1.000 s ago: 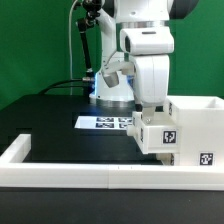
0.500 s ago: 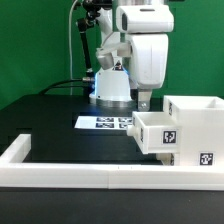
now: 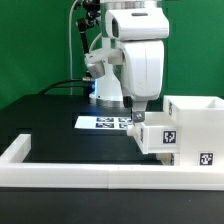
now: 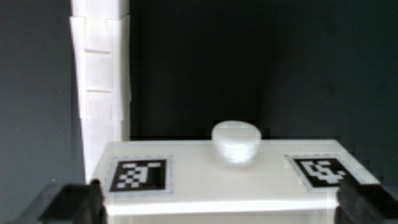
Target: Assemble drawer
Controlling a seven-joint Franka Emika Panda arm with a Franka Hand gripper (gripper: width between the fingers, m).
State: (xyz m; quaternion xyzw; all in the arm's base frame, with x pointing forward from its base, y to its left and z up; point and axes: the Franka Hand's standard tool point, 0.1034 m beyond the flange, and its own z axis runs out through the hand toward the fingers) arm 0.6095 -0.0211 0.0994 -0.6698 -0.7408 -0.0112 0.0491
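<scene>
The white drawer casing (image 3: 198,128) stands at the exterior view's right, with a square tag low on its front. One white tray box (image 3: 157,134) sticks out of its side toward the exterior view's left and bears a tag. My gripper (image 3: 135,110) hangs at the tray's outer end, just above it. In the wrist view the tray's face (image 4: 222,190) shows two tags and a round knob (image 4: 237,140). My gripper (image 4: 228,206) is open, with one dark finger (image 4: 71,205) on each side of the tray, not touching it. A second, closed tray is partly in view below the open one.
The long low white border wall (image 3: 90,174) runs along the table's front and also shows in the wrist view (image 4: 100,80). The marker board (image 3: 103,122) lies on the black table behind the tray. The robot's base (image 3: 108,90) stands at the back.
My gripper has risen off the tray box and moved toward the exterior view's left, to the tray's outer end. The tray and casing have not visibly moved.
</scene>
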